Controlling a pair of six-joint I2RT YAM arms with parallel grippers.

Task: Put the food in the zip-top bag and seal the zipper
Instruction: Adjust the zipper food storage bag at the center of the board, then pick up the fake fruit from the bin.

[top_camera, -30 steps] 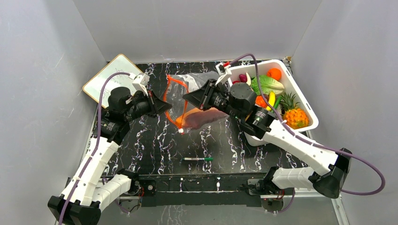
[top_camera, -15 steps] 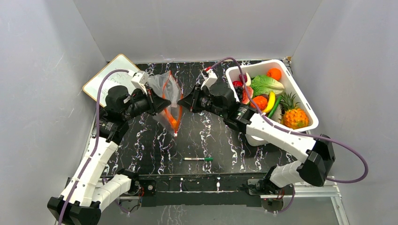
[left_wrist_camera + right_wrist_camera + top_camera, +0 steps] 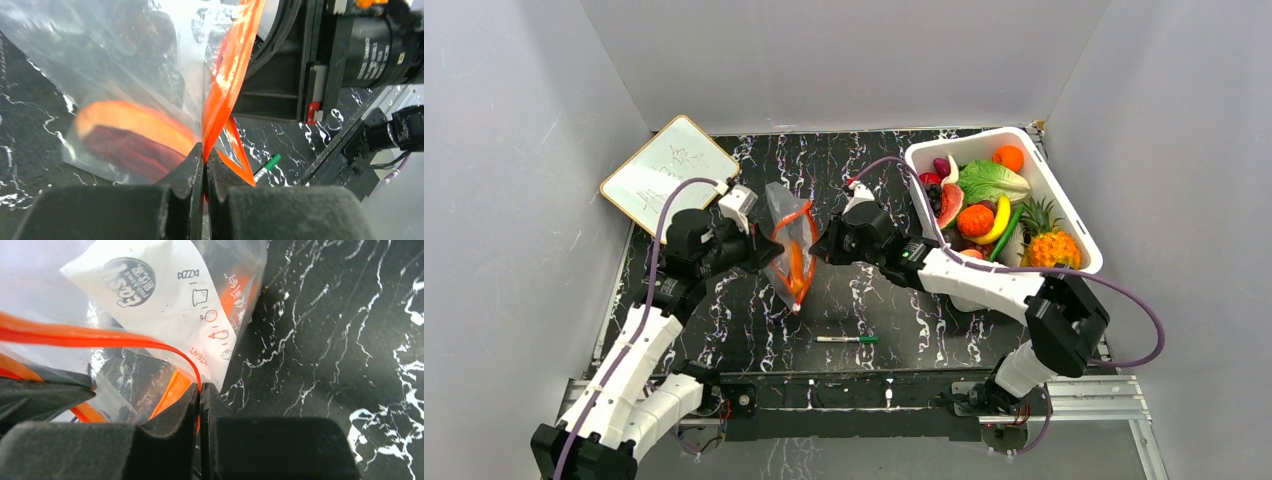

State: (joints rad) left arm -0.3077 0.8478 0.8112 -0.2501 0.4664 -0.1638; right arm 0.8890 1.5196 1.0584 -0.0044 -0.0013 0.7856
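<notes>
The zip-top bag [image 3: 786,240] hangs upright above the table, pinched between both grippers. Its mouth is drawn narrow, and the orange-red zipper [image 3: 797,213] runs down its near side. Food shows through the clear plastic: a sweet potato [image 3: 795,268], seen in the left wrist view as an orange and dark red shape [image 3: 130,135]. My left gripper [image 3: 205,152] is shut on the zipper [image 3: 230,75] from the left. From the right, my right gripper [image 3: 201,387] is shut on the zipper's thin orange edge [image 3: 100,337]. The two grippers [image 3: 774,252] [image 3: 816,245] stand close together.
A white tub [image 3: 1079,228] at the back right holds more toy food, such as a pineapple [image 3: 1052,245] and lettuce [image 3: 992,182]. A green-capped marker [image 3: 845,340] lies near the front edge. A whiteboard [image 3: 667,170] leans at the back left.
The right gripper has come down and slightly nearer. The left arm has shifted slightly right and nearer. The bag now hangs more upright.
</notes>
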